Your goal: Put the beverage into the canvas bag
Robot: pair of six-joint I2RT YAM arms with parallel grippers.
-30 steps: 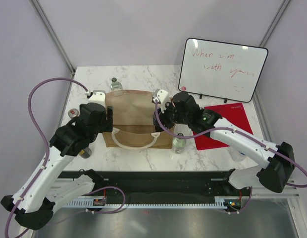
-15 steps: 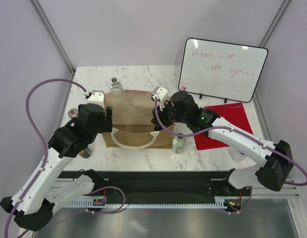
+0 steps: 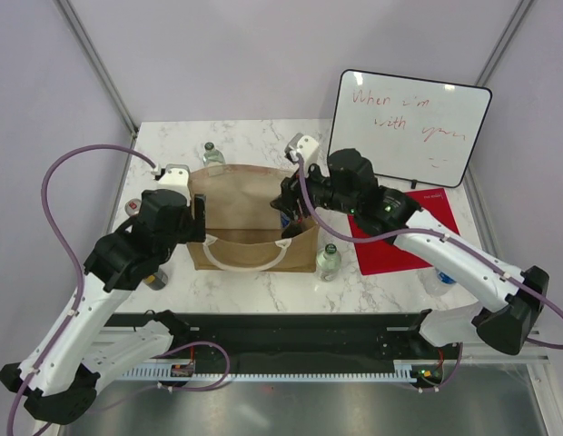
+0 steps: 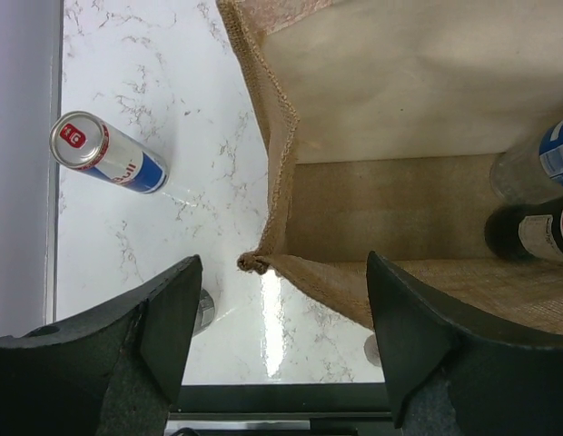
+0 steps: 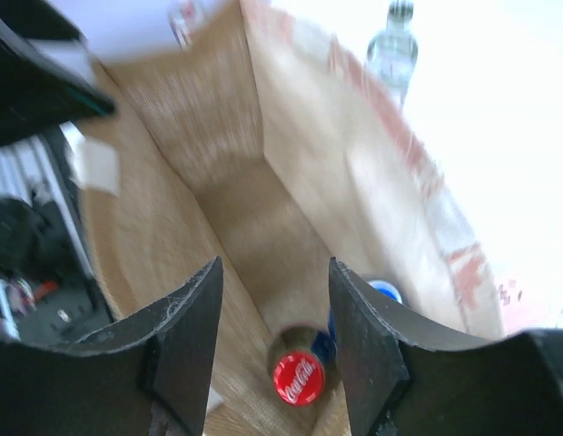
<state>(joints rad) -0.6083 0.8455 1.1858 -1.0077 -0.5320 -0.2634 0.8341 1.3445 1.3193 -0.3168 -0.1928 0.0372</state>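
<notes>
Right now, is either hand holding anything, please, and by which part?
Nothing is held: the left hand is open at a corner of the canvas bag, the right hand open above it.

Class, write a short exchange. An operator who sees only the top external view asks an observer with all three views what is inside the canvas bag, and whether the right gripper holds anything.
Operator: From above I can't make out the inside of the canvas bag. Is anything in it?
Observer: Yes. The right wrist view looks at a slant on a bottle with a red Coca-Cola label, standing at the bottom.
Operator: Is the right gripper holding a drink?
Observer: No. Its own camera shows the fingers apart with nothing between them.
</notes>
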